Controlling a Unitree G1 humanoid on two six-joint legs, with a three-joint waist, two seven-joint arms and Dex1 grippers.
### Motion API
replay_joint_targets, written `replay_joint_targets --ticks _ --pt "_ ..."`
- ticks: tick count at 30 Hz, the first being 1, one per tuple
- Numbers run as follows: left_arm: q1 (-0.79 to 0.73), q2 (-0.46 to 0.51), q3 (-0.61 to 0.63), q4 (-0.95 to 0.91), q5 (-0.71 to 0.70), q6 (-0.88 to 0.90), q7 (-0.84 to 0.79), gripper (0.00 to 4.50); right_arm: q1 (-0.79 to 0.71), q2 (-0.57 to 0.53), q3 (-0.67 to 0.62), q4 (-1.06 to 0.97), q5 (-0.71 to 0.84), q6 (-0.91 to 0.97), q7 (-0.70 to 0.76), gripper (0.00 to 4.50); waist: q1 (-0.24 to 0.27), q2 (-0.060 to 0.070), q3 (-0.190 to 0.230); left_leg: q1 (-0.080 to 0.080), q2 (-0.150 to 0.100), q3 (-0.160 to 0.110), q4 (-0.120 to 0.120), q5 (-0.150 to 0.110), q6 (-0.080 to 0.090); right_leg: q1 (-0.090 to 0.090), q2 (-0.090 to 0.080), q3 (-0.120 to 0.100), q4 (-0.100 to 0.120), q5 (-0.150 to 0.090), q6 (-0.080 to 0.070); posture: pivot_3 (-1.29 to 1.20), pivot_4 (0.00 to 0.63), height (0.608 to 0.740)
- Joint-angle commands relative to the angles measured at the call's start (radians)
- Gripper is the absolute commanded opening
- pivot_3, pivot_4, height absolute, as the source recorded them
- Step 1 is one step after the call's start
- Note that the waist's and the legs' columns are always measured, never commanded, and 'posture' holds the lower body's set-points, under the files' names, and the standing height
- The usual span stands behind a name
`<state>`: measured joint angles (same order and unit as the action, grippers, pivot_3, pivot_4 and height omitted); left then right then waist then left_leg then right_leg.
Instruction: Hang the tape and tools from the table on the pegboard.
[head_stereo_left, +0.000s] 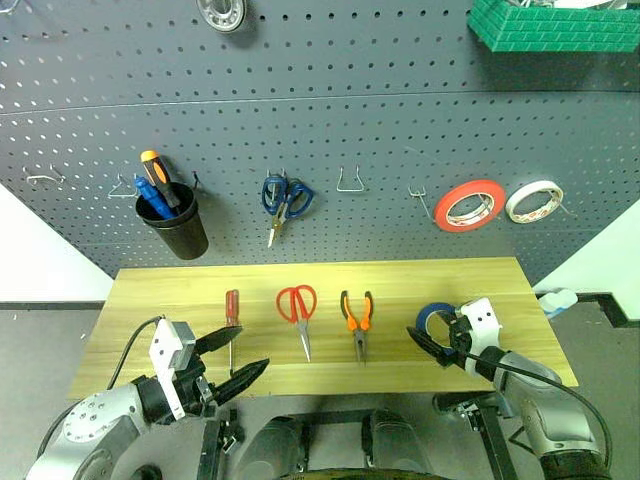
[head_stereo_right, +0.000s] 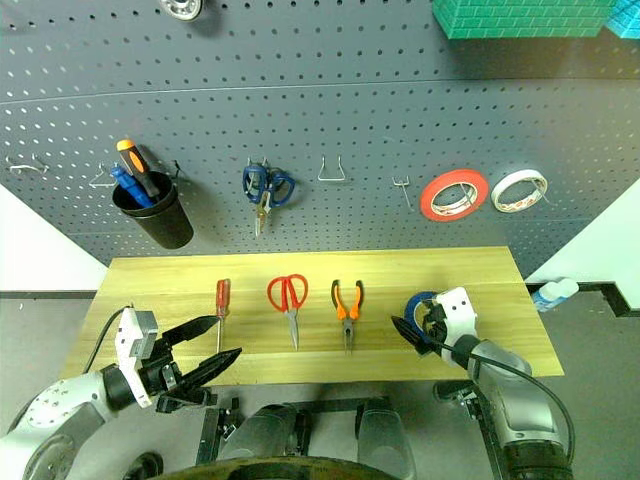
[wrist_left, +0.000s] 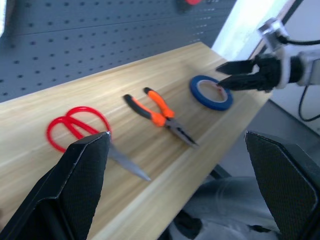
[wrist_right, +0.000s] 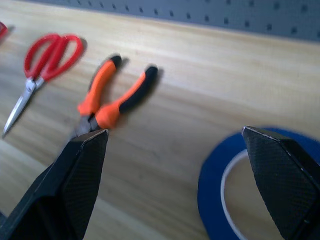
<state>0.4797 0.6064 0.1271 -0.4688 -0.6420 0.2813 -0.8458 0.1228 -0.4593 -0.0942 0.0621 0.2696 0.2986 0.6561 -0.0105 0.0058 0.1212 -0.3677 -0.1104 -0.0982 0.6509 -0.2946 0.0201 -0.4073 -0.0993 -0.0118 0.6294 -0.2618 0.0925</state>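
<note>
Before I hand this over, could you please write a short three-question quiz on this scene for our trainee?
1. True or false: the blue tape already hangs on the pegboard.
2. Which tool lies between the red scissors and the tape? A pliers; B red screwdriver; C hammer.
3. What stands in the black cup on the pegboard?

Key: 1 false, it lies on the table by the open right end effector. 2 A. 3 An orange-and-black screwdriver and a blue-handled tool.
</note>
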Motion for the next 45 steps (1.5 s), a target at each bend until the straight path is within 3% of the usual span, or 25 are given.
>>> replay_joint_targets --ticks 1,19,45 --pt "0.039 0.003 0.012 -0.075 -0.001 -0.002 -0.005 4.48 0.026 -0.011 -0.009 -0.068 0.011 0.020 0.000 4.50 0.000 -0.001 0.006 0.000 0.000 0.000 0.000 0.000 0.000 0.000 0.000 0.000 0.000 0.000 0.000 -0.08 0.139 0.736" --pt "0.209 0.021 0.116 -0.231 -0.021 -0.002 -0.021 4.48 0.039 -0.043 0.001 -0.237 -0.019 0.235 -0.079 4.50 -0.002 -0.007 0.087 -0.007 0.002 0.002 -0.001 -0.001 0.001 -0.004 -0.001 0.000 -0.008 0.000 -0.002 -0.09 0.237 0.736" --pt "0.246 0.024 0.160 -0.279 -0.030 0.021 -0.025 4.48 -0.124 -0.066 0.117 0.042 -0.177 0.213 -0.122 4.50 -0.001 -0.009 0.106 -0.008 0.002 0.005 -0.002 -0.003 0.005 -0.004 -0.001 0.000 -0.013 0.000 -0.002 -0.05 0.228 0.736"
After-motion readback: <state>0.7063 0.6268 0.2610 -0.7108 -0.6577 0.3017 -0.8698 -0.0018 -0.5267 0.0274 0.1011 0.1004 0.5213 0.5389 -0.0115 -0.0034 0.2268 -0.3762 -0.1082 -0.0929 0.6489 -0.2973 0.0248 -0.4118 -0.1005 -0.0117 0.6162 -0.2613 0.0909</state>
